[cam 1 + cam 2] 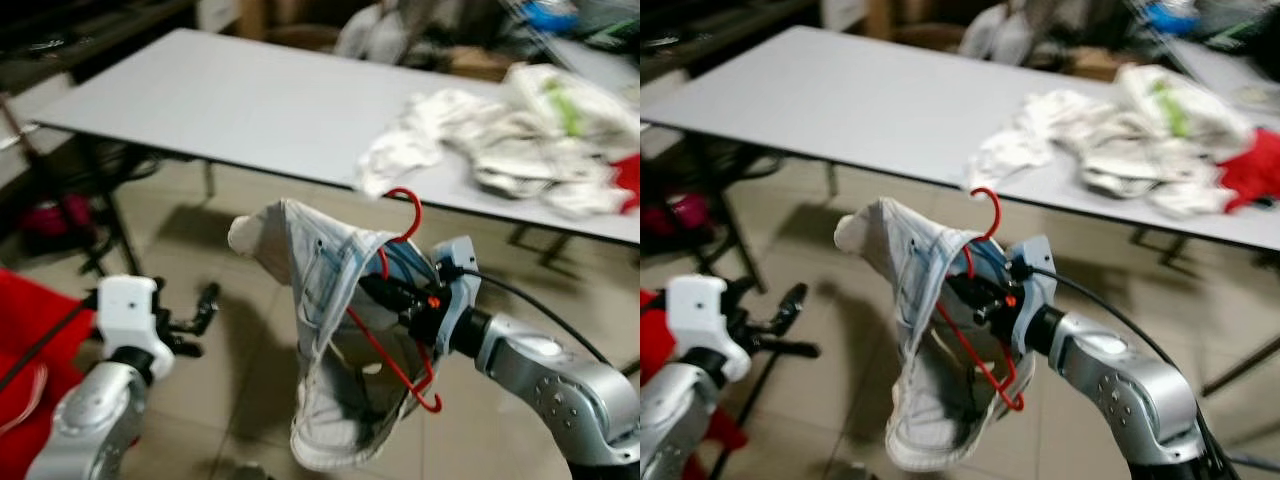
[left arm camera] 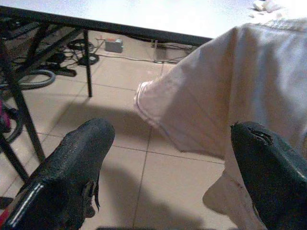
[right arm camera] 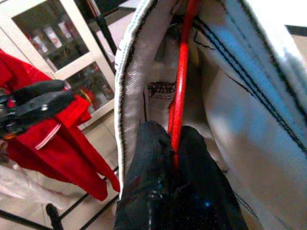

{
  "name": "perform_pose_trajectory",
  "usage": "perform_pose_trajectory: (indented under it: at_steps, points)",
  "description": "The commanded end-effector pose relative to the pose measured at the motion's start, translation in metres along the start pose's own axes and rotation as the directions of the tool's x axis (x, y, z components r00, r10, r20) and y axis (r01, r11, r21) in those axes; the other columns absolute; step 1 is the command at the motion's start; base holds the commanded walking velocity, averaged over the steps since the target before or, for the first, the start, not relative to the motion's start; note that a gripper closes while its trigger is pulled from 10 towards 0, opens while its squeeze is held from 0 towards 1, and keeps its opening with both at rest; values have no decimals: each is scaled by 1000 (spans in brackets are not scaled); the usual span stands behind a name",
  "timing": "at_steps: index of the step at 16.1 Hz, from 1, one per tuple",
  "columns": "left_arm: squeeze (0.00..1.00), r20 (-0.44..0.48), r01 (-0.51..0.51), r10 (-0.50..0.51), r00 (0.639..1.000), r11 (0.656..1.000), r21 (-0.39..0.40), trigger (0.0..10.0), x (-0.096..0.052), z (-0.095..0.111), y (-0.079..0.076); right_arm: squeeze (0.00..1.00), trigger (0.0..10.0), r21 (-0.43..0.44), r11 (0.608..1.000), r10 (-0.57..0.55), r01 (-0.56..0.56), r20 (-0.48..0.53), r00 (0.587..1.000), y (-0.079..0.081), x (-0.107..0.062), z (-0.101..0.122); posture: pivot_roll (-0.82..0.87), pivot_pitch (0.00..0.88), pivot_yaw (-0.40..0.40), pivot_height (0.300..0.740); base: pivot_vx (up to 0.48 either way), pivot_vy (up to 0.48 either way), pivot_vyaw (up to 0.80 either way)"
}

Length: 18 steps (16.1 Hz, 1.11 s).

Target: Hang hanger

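- A long grey desk (image 1: pixel 230 105) stands ahead of the robot on a tiled floor (image 1: pixel 210 370), with a heap of white laundry (image 1: pixel 500 140) on its right part and a red piece (image 1: pixel 628 180) at the heap's far right edge.
- A red cloth (image 1: pixel 25 380) hangs low on the robot's left, near the left arm; in the right wrist view it shows as a red garment (image 3: pixel 62 143) before a glass-fronted cabinet (image 3: pixel 53 43).
- Dark desk legs and cables lie under the desk's left end.
- The right hand (image 1: pixel 385 290) is closed tight on the red hanger (image 1: pixel 400 345), its two black fingers (image 3: pixel 153 163) pinching the wire from both sides.
- The hanger is held in the air in front of the desk edge, hook (image 1: pixel 405 205) uppermost, tilted, with a white garment with blue trim (image 1: pixel 320 330) draped over it and hanging below the hand.
- The left hand (image 1: pixel 200 315) is low on the left, fingers (image 2: pixel 72 167) spread wide and holding nothing; the garment's sleeve hangs just ahead of it, apart.
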<state>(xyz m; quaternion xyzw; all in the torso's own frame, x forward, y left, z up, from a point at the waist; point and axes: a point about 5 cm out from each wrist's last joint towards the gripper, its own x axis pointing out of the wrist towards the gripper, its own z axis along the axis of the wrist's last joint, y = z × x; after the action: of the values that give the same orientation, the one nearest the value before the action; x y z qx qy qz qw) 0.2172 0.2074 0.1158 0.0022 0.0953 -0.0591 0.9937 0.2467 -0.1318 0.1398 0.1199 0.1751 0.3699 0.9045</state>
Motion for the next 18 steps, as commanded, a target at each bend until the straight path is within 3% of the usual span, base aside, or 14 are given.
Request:
perform_pose_trajectory:
  at_steps: [1, 4, 18]
  points:
    - [0, 8, -6, 6, 1000, 1000, 14, 10000, 1, 1, 1, 0, 10000, -40, 999, 19, -16, 63, 998, 1, -1, 12, -32, 0, -74, 740, 0, 0, 800]
    - [0, 24, -26, 25, 999, 999, 31, 10000, 3, 3, 1, 0, 10000, -77, 997, 21, -15, 72, 997, -4, 1, 12, -26, 0, -87, 740, 0, -105, 800]
    - [0, 37, 26, -30, 999, 994, 109, 10000, 24, 6, -5, 0, 10000, -99, 995, 24, -17, 78, 997, -14, 23, -3, -14, 0, -55, 740, 0, -390, 799]
